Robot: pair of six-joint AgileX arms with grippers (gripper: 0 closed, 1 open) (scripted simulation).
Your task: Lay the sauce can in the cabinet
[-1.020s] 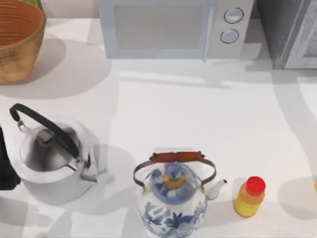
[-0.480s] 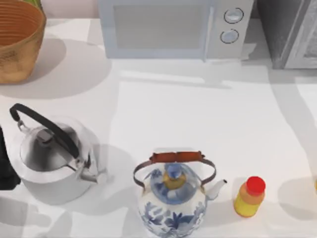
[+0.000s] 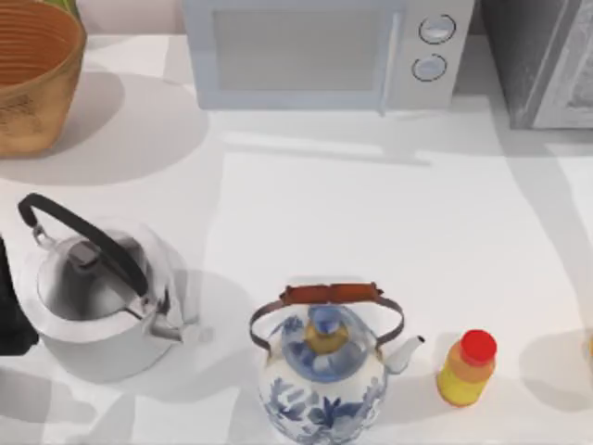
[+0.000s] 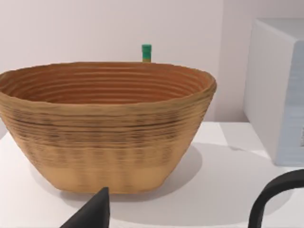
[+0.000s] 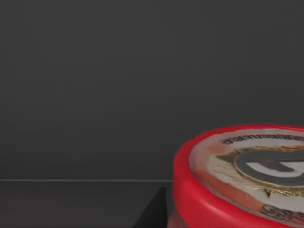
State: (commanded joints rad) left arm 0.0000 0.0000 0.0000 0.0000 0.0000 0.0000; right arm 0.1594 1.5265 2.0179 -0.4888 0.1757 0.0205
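Our sauce can (image 5: 242, 178) sits close in front of our right wrist camera, its red rim and printed top turned toward the lens, with a flat dark grey wall behind it and a pale line where that wall meets a dark floor. A black fingertip (image 5: 154, 211) rises just beside the can's rim; whether it touches the can, and whether our right gripper is clamped or spread, we cannot tell.

From above, the grey cabinet (image 3: 547, 60) stands at the table's far right corner, with the white microwave (image 3: 324, 51) just to its left along the back edge. The wicker basket (image 3: 32, 79) fills the far left corner. The white table (image 3: 371, 222) between the back row and the near row is bare across its middle. Along the near edge stand the steel kettle (image 3: 97, 297) at the left, the blue-and-white kettle (image 3: 324, 371) in the middle, and the yellow bottle (image 3: 468, 369) with a red cap near its spout, apart from it.

Our left arm (image 3: 11, 306) is parked at the left edge beside the steel kettle. Its wrist camera faces the basket, one dark fingertip (image 4: 92, 213) showing low in front; we cannot tell that gripper's spread.
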